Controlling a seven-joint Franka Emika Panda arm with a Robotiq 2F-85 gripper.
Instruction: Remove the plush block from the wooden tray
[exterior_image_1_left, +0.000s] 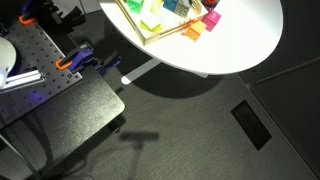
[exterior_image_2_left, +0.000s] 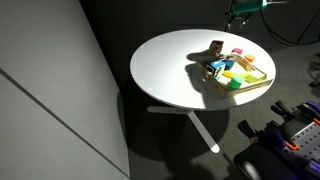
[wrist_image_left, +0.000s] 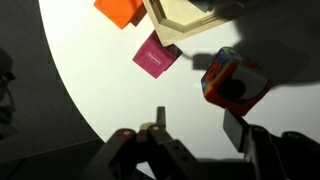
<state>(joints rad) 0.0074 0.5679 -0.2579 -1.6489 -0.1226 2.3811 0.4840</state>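
Red-orange plush block (wrist_image_left: 232, 80) with the blue and white patches is sitting on the white tabletop (wrist_image_left: 110, 95). As far as I can tell from the wrist view it's outside the wooden tray (wrist_image_left: 176, 24). The tray corner is further ahead of the gripper (wrist_image_left: 197, 118), past the block, and the two look apart rather than touching, though a shadow falls right across there.

The gripper is spread wide with nothing between its fingers. The block is just ahead of it and off to one side, more in line with one finger than centred in the gap. A plain pink block (wrist_image_left: 157, 55) lies ahead on the other side, right by the tray corner, and an orange block (wrist_image_left: 124, 10) sits beyond that at the edge of the view.

My read is that the removal itself looks done, since the block is out and resting on its own, so we're at the let-go/back-off step. The next move should be a clean retreat up and away, because that one finger is close enough to nudge the soft block back toward the tray. In both exterior views everything's too small for me to pick the block out with confidence.
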